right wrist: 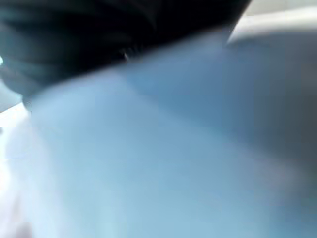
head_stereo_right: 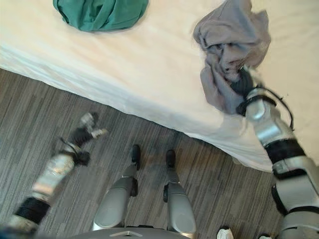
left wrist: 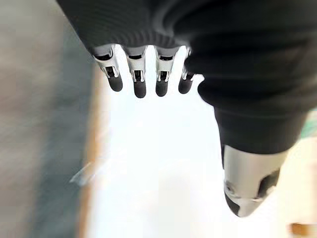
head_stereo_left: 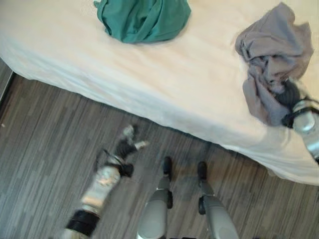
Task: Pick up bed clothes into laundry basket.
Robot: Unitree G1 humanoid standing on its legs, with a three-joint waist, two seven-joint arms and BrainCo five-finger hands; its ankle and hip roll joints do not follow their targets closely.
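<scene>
Apparently right hand (head_stereo_right: pixel 243 82) sits buried in grey garment (head_stereo_right: pixel 232 37).

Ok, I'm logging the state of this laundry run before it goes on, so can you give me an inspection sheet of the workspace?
Surface: bed with a white sheet, its edge running across the view.
Job's things: grey garment bunched on the bed; green garment heaped on the bed farther to the robot's left. Laundry basket: nothing seen.
Clutter: nothing seen.
Hands: right hand is buried in the grey garment, fingers hidden. Left hand hangs over the floor, fingers straight, holding nothing.
Cables: a black cable loops at each of the robot's wrists.
Surroundings: dark wood-plank floor in front of the bed.
</scene>
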